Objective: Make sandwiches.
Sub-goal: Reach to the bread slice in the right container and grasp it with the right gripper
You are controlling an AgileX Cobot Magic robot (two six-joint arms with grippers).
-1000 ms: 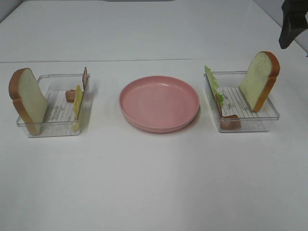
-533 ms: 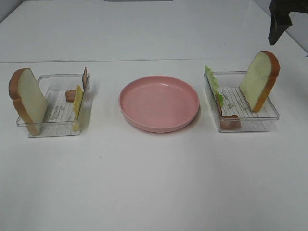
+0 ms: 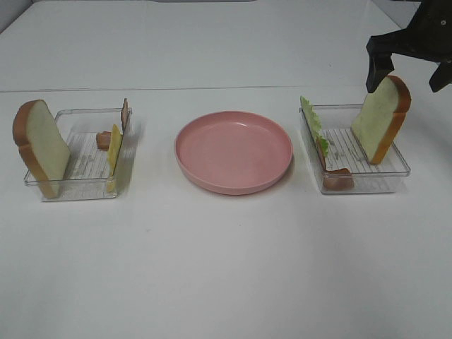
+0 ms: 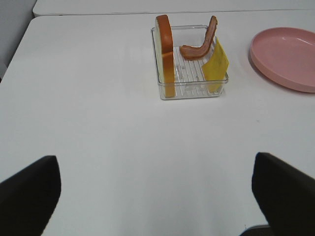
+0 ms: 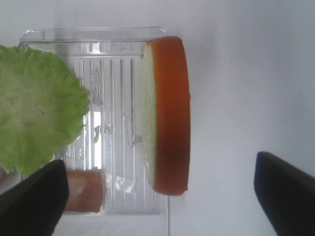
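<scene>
No sandwiches are in view, only loose parts. On the right, a clear tray [image 3: 364, 180] holds an upright toast slice [image 3: 381, 118], a lettuce leaf [image 3: 313, 126] and bacon [image 3: 337, 178]. My right gripper [image 3: 408, 68] hangs open just above that toast, one finger on each side. The right wrist view looks down on the toast [image 5: 167, 115], lettuce [image 5: 37, 108] and bacon [image 5: 83, 196], with the right gripper [image 5: 158, 189] open. On the left, another tray [image 3: 74, 187] holds toast [image 3: 41, 145], cheese [image 3: 114, 148] and bacon [image 3: 124, 113]. My left gripper [image 4: 157, 201] is open, well short of that tray [image 4: 189, 91].
A bare pink plate [image 3: 233, 150] sits between the two trays; its edge also shows in the left wrist view as the plate [image 4: 285, 54]. White tabletop [image 3: 226, 268] spreads in front of everything.
The right gripper came down and leftward from the top right corner and now straddles the top of the right toast slice. The food and trays have not moved.
</scene>
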